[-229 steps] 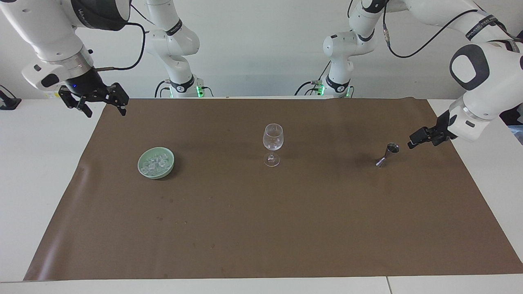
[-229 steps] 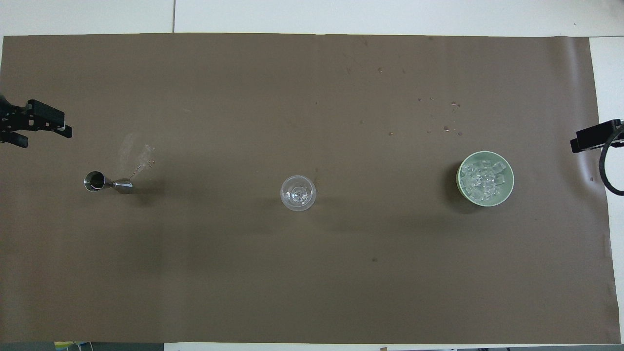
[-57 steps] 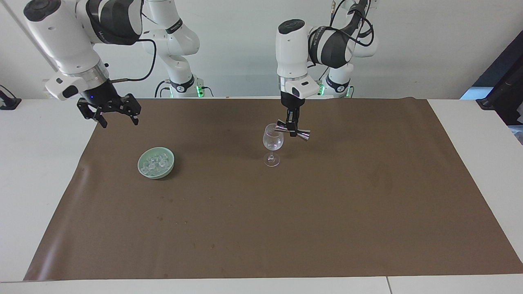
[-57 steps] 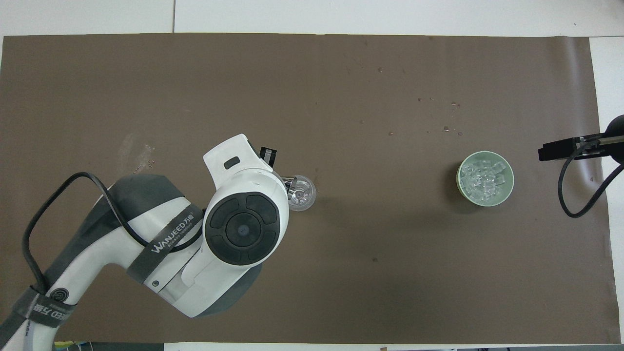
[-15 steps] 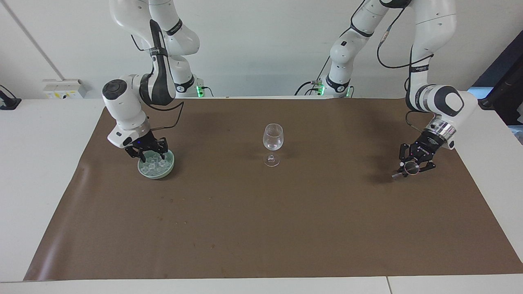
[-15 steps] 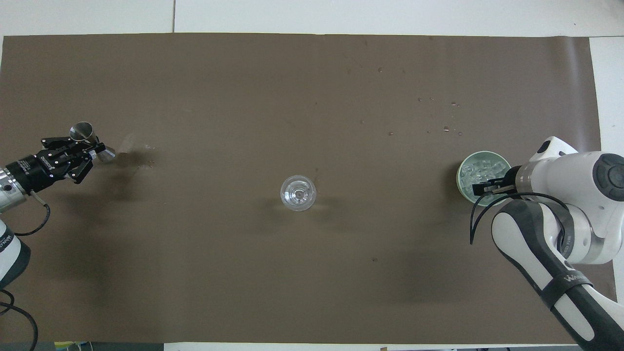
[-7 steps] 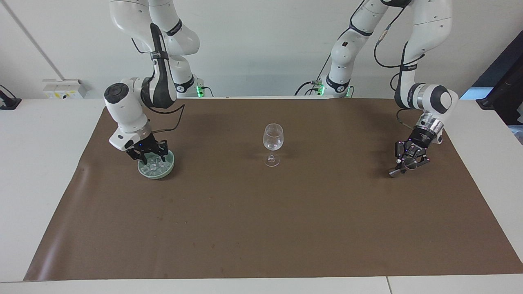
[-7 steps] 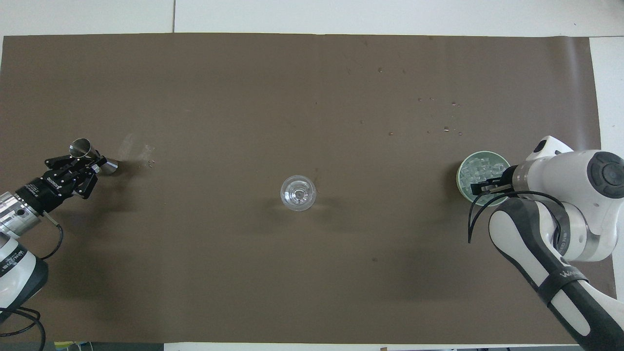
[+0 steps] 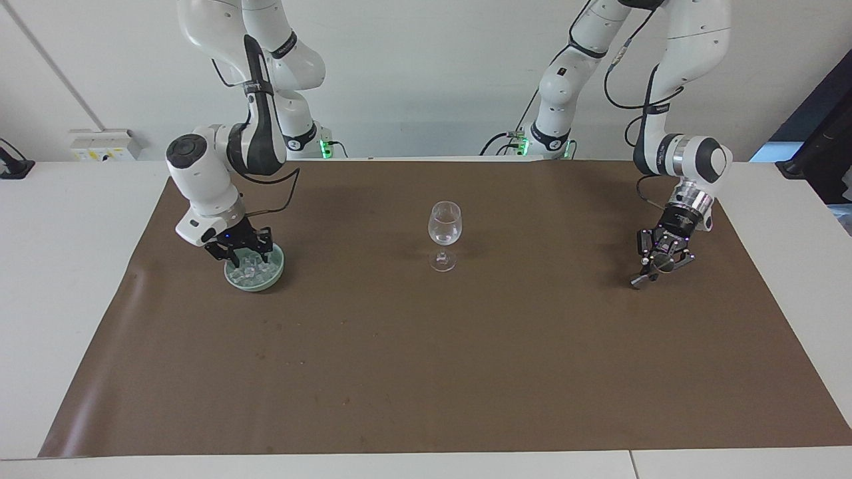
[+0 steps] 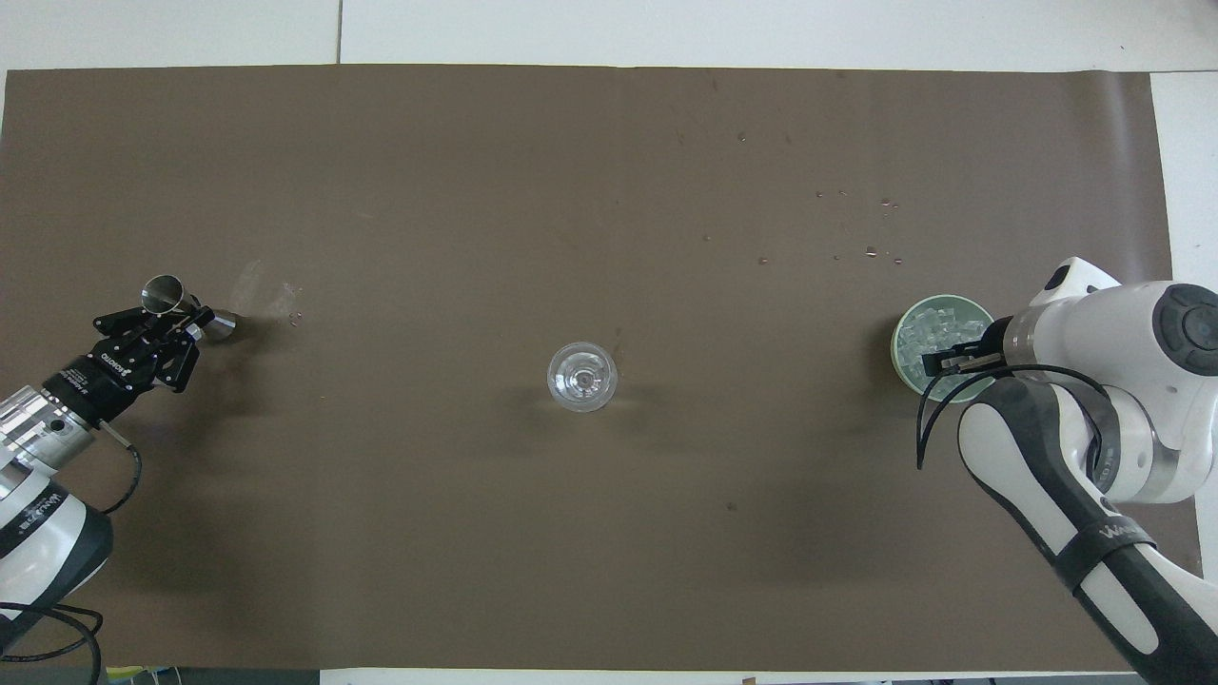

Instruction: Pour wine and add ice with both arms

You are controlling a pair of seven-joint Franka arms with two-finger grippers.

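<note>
Left claw (image 9: pixel 655 266) grips jigger (image 9: pixel 649 273); right claw (image 9: pixel 241 256) in ice (image 9: pixel 256 266)

Wide open brown mat (image 9: pixel 426 372) w/ nothing on the stretch farthest from the robots, easy passage there. Mid-table, one upright wine glass (image 9: pixel 444 234) stands alone, tall, the only obstacle betw. the two ends; room on every side of it. Toward the right arm's end, the green bowl (image 9: pixel 229 274) of ice (image 9: pixel 256 267) is blocked from above by the right gripper (image 9: pixel 241 253). Toward the left arm's end, the left gripper (image 9: pixel 655 265) and its steel jigger (image 10: pixel 186 309) sit low on the mat.
</note>
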